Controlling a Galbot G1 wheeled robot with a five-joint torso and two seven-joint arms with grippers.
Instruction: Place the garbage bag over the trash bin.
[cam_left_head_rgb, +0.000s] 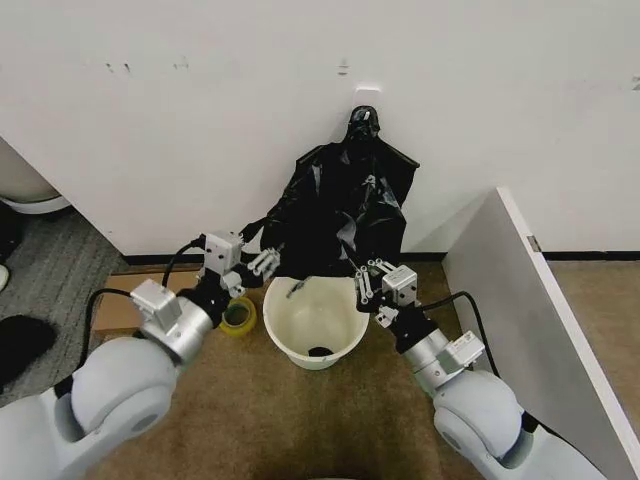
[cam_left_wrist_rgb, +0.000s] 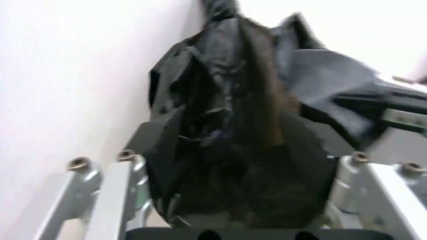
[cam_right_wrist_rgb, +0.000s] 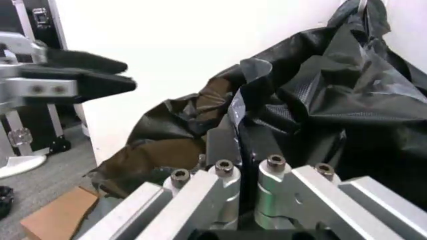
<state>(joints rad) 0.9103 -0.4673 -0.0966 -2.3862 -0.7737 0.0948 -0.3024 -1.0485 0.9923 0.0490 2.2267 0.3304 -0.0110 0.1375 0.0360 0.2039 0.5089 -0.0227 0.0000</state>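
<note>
garbage bag (cam_left_head_rgb: 345, 205), thin glossy crinkled black plastic, hangs against the white wall (cam_left_head_rgb: 200, 120) in the upper centre of the head view, bunched to a knot-like top and flaring wide toward the floor. its lower hem drops just behind the far rim of the trash bin (cam_left_head_rgb: 315, 322), a round white plastic bucket with tapered sides and rolled rim, sitting centre frame on the brown floor (cam_left_head_rgb: 300, 420). bin mouth is uncovered; a small dark item lies at its bottom, can't identify it.

step in hand, as i read it: both arms at the bag's bottom edge, getting hold of the opening. bag is not over the bin yet.

left gripper (cam_left_head_rgb: 262, 262) sits left of the bin rim at the bag's lower left corner; in the left wrist view the fingers (cam_left_wrist_rgb: 120, 190) stand spread with black film (cam_left_wrist_rgb: 240, 150) beyond them, so open in front of the plastic, not clamped. right gripper (cam_left_head_rgb: 368, 278) is at the right rim; in the right wrist view its fingers (cam_right_wrist_rgb: 227, 185) are close together with bag film (cam_right_wrist_rgb: 320, 100) between and behind them. looks pinched on the bag.

next move needs: left jaws closing on one layer only, then the hem spread wider than the rim and pulled over it.

small yellow tape roll (cam_left_head_rgb: 238, 315) lies on the floor just left of the bin, near the left arm.
</note>
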